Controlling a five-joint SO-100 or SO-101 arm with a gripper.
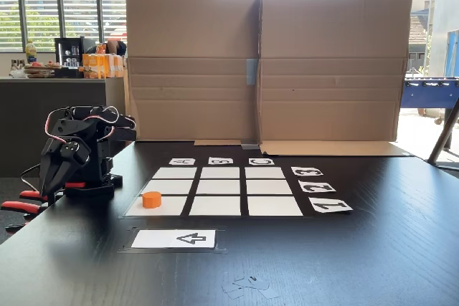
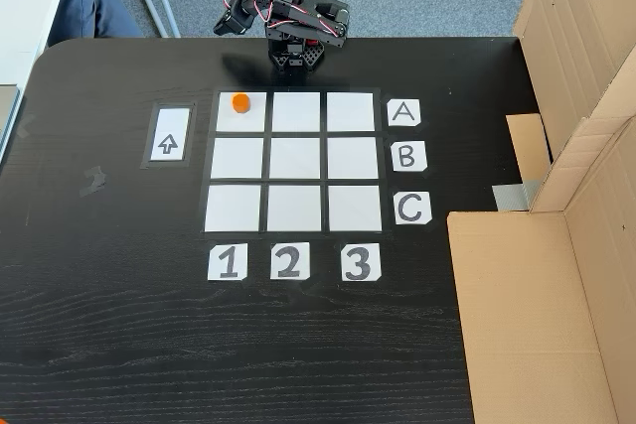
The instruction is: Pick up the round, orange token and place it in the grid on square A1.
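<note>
**Desk:** Where is the token right now?

**Me:** I see the token lying on square A1, the corner cell in line with the A card and the 1 card. In the top-down fixed view it sits toward the cell's 12 o'clock edge, nearest the arm. In the low fixed view the token is at about 9 o'clock of the grid, resting flat on the near left cell.

**Desk:** And the arm?

**Me:** The arm is folded up on its base at the grid's 12 o'clock in the top-down view, well apart from the token. From the low view I have the gripper pointing down beside the base, off the paper. The pincer is closed. Nothing orange shows in it.

**Desk:** Anything else on the table?

**Me:** The arrow card lies just beside A1, at its 9 o'clock in the top-down view. Cardboard walls stand beyond the grid in the low view.
</note>
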